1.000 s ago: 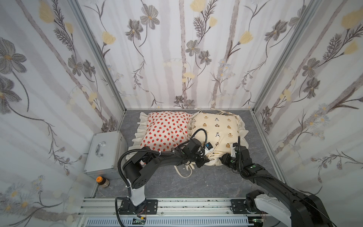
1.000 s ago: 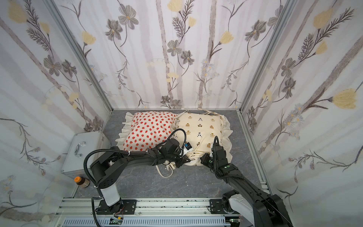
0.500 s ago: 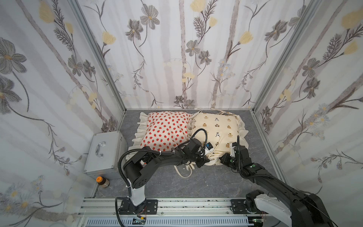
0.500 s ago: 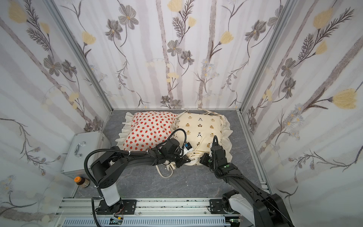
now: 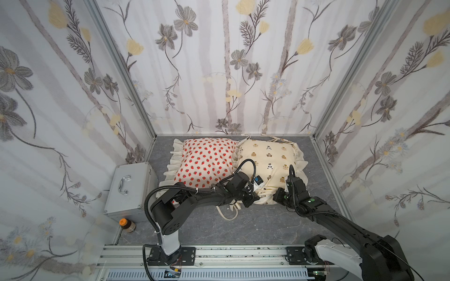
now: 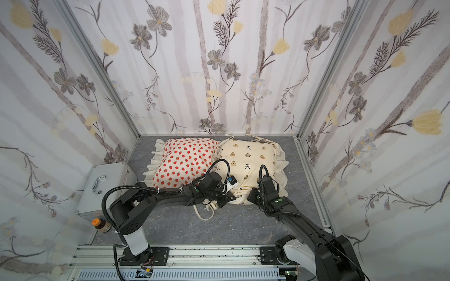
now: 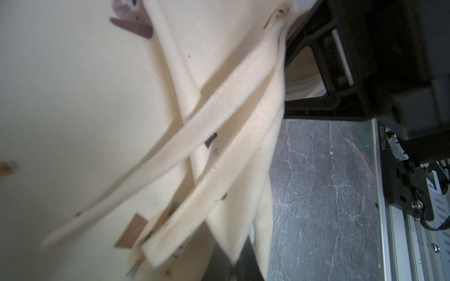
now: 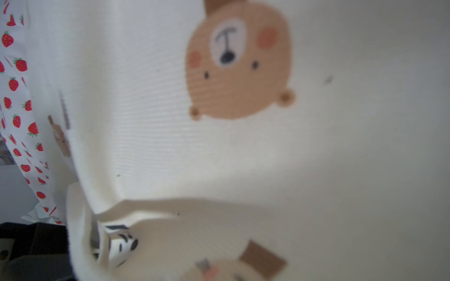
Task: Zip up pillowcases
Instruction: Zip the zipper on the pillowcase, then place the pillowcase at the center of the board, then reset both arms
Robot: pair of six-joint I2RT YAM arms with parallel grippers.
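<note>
Two pillowcases lie side by side at the back in both top views: the strawberry one (image 5: 204, 160) (image 6: 185, 160) on the left, the bear one (image 5: 267, 155) (image 6: 248, 153) on the right. My left gripper (image 5: 252, 199) (image 6: 225, 199) is shut on the bear pillowcase's front left edge; in the left wrist view cream ruffle and ties (image 7: 219, 109) run down into its dark jaws (image 7: 239, 270). My right gripper (image 5: 278, 195) (image 6: 252, 194) is shut on the same front edge further right, and its fingers (image 7: 314, 48) meet the fabric. The right wrist view is filled by bear fabric (image 8: 243, 146), which hides the jaws.
A silver metal case (image 5: 129, 187) stands at the left wall with a brown, orange-capped bottle (image 5: 126, 225) in front of it. A loose cream tie (image 5: 226, 211) lies on the grey floor. Flowered walls close three sides; an aluminium rail (image 5: 219, 255) runs along the front.
My right gripper has edged slightly leftward along the bear pillowcase's front edge and closed. The left arm and both pillowcases have stayed put.
</note>
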